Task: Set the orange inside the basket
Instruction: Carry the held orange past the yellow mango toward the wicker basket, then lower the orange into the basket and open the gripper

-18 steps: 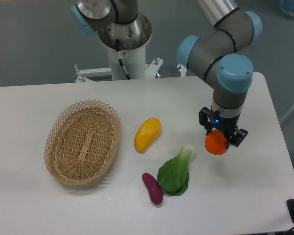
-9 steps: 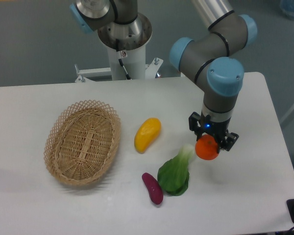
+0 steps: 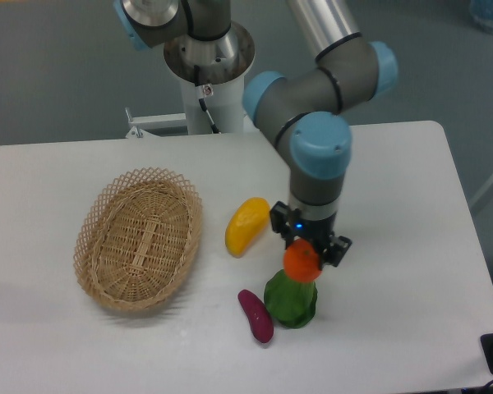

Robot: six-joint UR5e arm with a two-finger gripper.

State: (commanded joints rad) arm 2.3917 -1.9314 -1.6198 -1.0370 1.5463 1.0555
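**Operator:** Gripper [image 3: 304, 256] is closed around the orange [image 3: 301, 261], and I'm carrying it clear of the table [image 3: 411, 312]. Over the last second I've swung it from the right side of the table leftward; it now hangs right above the leafy green vegetable [image 3: 292, 300], where a moment ago it was out past that vegetable's right edge.

**Observer:** Does the fruit look secure?

**Operator:** From this one fixed camera, yes. The fingers sit on either side of the orange and it hasn't slipped between the earlier pictures and this one. I can't see the contact on the far side, so I judge the hold by that steadiness alone.

**Observer:** And the basket?

**Operator:** Basket [image 3: 140, 238] sits on the left, empty, in the same spot as before. Between it and my gripper lies the yellow fruit [image 3: 247, 226], and the purple vegetable [image 3: 255, 315] rests just beside the green one. None of those has moved.

**Observer:** So where does that leave you?

**Operator:** I'd say roughly halfway across. The pick is done and the carry is under way. What remains, as I judge it, is more leftward travel over the yellow fruit, keeping enough height to clear it and the lattice rim, and then letting go above the middle of the basket.
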